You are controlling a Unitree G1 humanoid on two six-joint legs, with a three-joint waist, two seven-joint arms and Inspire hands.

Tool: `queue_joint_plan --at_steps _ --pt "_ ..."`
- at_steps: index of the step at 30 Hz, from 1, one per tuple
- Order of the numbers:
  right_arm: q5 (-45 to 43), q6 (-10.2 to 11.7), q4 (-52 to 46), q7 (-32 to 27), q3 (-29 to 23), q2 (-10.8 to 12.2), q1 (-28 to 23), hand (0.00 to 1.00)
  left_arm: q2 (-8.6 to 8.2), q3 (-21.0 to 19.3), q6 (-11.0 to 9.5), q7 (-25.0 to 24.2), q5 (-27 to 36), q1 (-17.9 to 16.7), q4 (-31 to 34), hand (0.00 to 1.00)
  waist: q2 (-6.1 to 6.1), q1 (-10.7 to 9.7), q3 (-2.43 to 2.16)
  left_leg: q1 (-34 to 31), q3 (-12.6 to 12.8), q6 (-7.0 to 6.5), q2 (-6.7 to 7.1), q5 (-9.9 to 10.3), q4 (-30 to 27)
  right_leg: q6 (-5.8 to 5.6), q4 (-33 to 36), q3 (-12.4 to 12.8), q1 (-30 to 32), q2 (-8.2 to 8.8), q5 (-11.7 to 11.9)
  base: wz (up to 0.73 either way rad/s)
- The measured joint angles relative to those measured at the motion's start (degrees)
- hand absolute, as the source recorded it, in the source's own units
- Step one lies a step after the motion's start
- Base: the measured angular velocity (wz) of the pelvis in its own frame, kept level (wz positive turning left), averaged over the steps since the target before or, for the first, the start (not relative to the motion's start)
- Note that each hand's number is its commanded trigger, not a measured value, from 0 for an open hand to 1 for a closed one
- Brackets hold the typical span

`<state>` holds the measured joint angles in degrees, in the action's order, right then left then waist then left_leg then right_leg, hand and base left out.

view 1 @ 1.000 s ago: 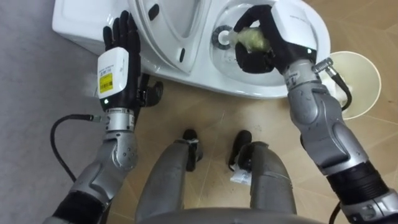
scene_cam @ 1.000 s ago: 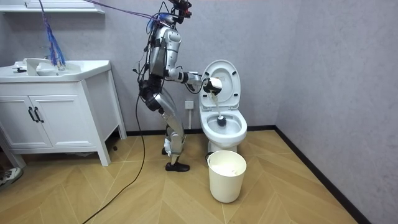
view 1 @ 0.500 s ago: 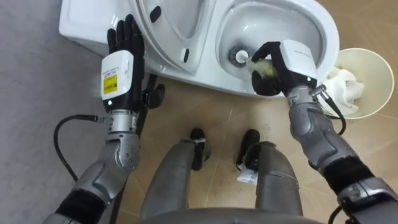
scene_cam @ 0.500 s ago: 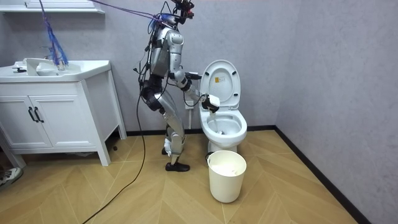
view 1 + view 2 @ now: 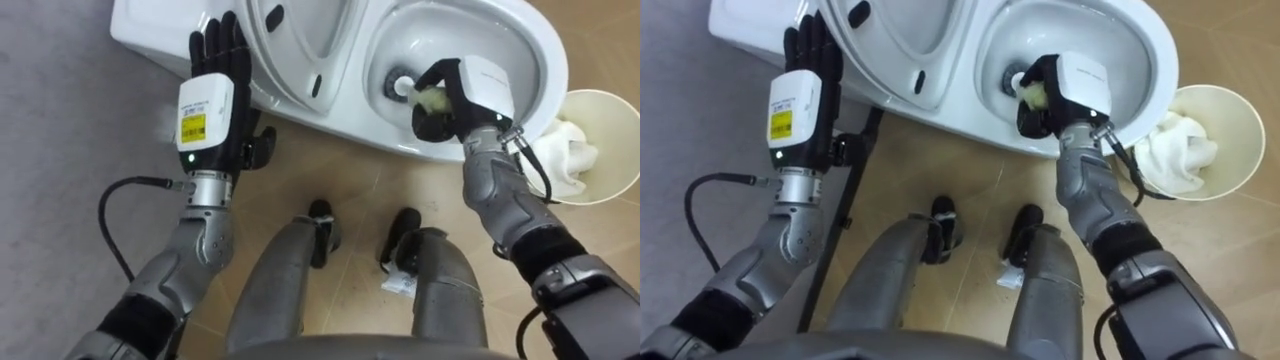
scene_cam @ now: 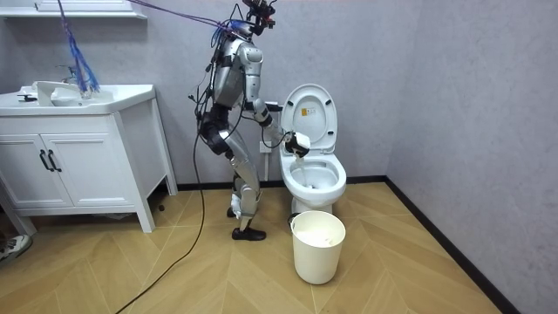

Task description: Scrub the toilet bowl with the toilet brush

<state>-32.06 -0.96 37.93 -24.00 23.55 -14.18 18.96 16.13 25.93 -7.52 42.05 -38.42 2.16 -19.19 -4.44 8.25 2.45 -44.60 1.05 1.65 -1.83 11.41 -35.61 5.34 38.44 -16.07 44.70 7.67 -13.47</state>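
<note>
Right hand (image 5: 465, 90) now lower, at toilet (image 5: 548, 55) rim | curled round brush (image 5: 405, 87), head at drain | left hand (image 5: 212, 95) straight-fingered, idle | scrubbing; next: sweep bowl walls

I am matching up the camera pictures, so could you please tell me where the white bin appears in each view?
Left eye view: bin at the right edge, beside the toilet bowl.
Right eye view: bin at the upper right, beside the bowl.
Room view: bin on the floor in front of the toilet.
Shared landmark: the toilet bowl, where the right hand grips the brush.
</note>
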Motion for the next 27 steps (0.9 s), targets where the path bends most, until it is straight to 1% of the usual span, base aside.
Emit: queue_joint_plan --at_steps 2,3,5,7,9,11,13,17,19,20,21,25,27 --pt "-1.0 -2.4 -6.7 2.1 -0.1 -0.1 -1.3 1.0 -0.04 -0.1 0.0 0.6 0.0 0.0 -0.1 0.0 0.03 0.0 -0.02 -0.2 0.4 -0.05 -0.06 0.0 0.1 0.17 0.2 0.3 0.5 0.0 0.2 -0.07" --pt "-1.0 -2.9 -8.7 2.6 -0.1 -0.1 -1.9 1.0 -0.04 -0.1 0.0 0.8 0.0 0.0 -0.1 0.0 -0.01 0.0 -0.05 -0.2 0.4 -0.05 -0.07 0.0 0.1 0.21 0.2 0.3 0.5 -0.05 0.2 -0.06" --pt "-1.0 -4.7 -16.1 4.5 -0.2 -0.1 -4.4 1.0 0.09 -0.6 -0.1 1.2 0.1 -0.5 -0.1 0.0 -0.04 -0.1 -0.15 -0.4 0.6 0.08 -0.39 0.1 0.3 0.42 -0.1 0.4 0.8 -0.41 0.4 -0.07" --pt "-1.0 -5.6 -21.6 6.1 -0.3 -0.2 -5.1 1.0 0.39 -1.2 -0.1 1.6 0.1 -0.9 0.4 0.0 -0.05 -0.1 -0.28 -1.0 0.8 0.33 -0.77 0.0 0.3 0.74 -0.4 0.7 1.6 -0.87 0.9 -0.15" --pt "-0.7 -5.5 -26.6 7.5 -0.2 -0.1 -5.8 1.0 0.38 -1.7 -0.1 1.7 0.1 -1.3 0.5 0.0 -0.21 0.1 -0.42 -1.0 1.2 0.46 -1.1 -0.1 0.5 1.08 -0.5 0.7 1.8 -1.08 1.3 -0.16" --pt "0.5 -4.8 -31.5 9.7 0.1 1.5 -5.9 1.0 0.34 -2.8 -0.1 1.5 0.1 -2.1 0.5 0.0 -0.48 0.0 -0.96 -0.7 1.4 0.66 -1.5 0.1 0.3 1.21 -0.7 1.3 1.7 -1.66 1.4 -0.11" --pt "1.0 -4.6 -34.5 11.4 0.1 1.9 -5.9 1.0 0.31 -3.2 -0.1 0.9 -0.1 -2.2 0.5 0.0 -0.57 0.0 -1.07 -0.5 1.5 0.69 -1.53 0.0 0.3 1.24 -0.6 1.5 1.6 -1.73 1.5 -0.02" --pt "4.2 -3.2 -38.2 13.9 0.1 2.4 -6.7 1.0 -0.04 -3.7 -0.1 0.0 -0.5 -2.1 0.5 0.0 -0.42 -0.1 -1.16 0.0 1.9 0.67 -1.52 0.0 0.4 1.16 -0.4 1.9 1.4 -1.68 1.5 -0.04" --pt "9.7 -0.5 -39.0 15.5 0.4 3.9 -6.7 1.0 -0.27 -4.2 -0.4 -0.1 -0.5 -1.8 0.5 0.0 -0.36 -0.2 -1.19 0.2 2.0 0.66 -1.51 0.0 0.4 1.15 -0.3 2.0 1.3 -1.64 1.6 0.0" --pt "12.1 0.9 -39.1 15.6 1.1 4.8 -6.8 1.0 -0.26 -4.5 -1.1 -0.2 -0.4 -1.8 0.5 0.0 -0.33 -0.3 -1.19 0.2 2.0 0.65 -1.46 0.0 0.4 1.15 -0.2 1.9 1.3 -1.52 1.6 0.0" --pt "13.3 1.4 -39.4 15.6 1.5 5.0 -6.8 1.0 -0.27 -4.6 -1.5 -0.3 -0.4 -1.9 0.5 0.0 -0.32 -0.4 -1.18 0.2 2.0 0.65 -1.4 0.0 0.4 1.15 -0.1 1.9 1.3 -1.43 1.5 0.04" --pt "16.4 5.2 -42.2 16.6 2.7 5.0 -8.1 1.0 -0.26 -5.4 -2.5 -2.1 0.1 -1.9 0.5 0.0 -0.1 -1.1 -1.19 0.4 2.0 0.42 -0.76 -0.1 0.6 0.94 0.3 1.7 1.3 -0.61 1.3 0.05" --pt "16.4 6.0 -42.4 16.7 2.8 5.0 -8.5 1.0 -0.26 -5.6 -2.9 -2.6 0.0 -1.9 0.5 0.0 0.35 -1.4 -1.23 0.3 2.0 0.37 -0.74 -0.1 0.5 0.86 0.2 1.7 1.3 -0.59 1.3 0.0"
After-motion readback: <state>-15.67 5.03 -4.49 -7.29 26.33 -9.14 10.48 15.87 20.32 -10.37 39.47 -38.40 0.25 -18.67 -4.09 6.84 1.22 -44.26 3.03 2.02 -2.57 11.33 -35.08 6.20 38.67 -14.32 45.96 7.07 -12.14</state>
